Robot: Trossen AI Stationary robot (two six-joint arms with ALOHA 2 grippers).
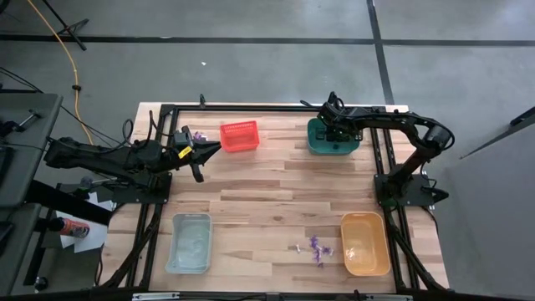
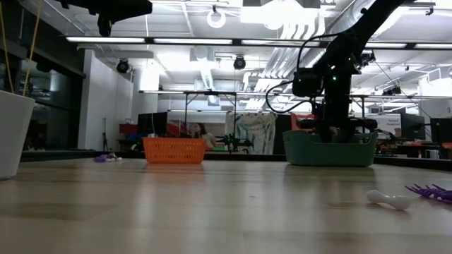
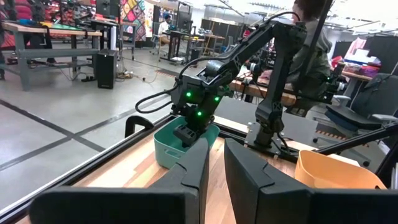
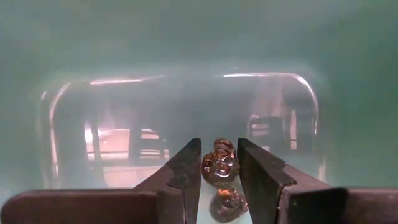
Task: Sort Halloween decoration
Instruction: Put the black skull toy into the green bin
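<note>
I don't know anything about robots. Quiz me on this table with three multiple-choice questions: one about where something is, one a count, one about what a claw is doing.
1. Where is the right claw?
A. Over the bare middle of the table
B. Down inside the green bin
C. Off beyond the table's edge

2. How many plastic bins are on the table?
A. Four
B. Two
C. Six

3. What is between the right claw's fingers?
A. Nothing
B. A spiky purple trinket
C. A small dark shiny trinket

Answers:
1 B: the right wrist view shows green walls all around the claw.
2 A: the high view shows the green bin, a red bin, a clear bin and an orange bin.
3 C: the trinket fills the gap from finger to finger.
</note>
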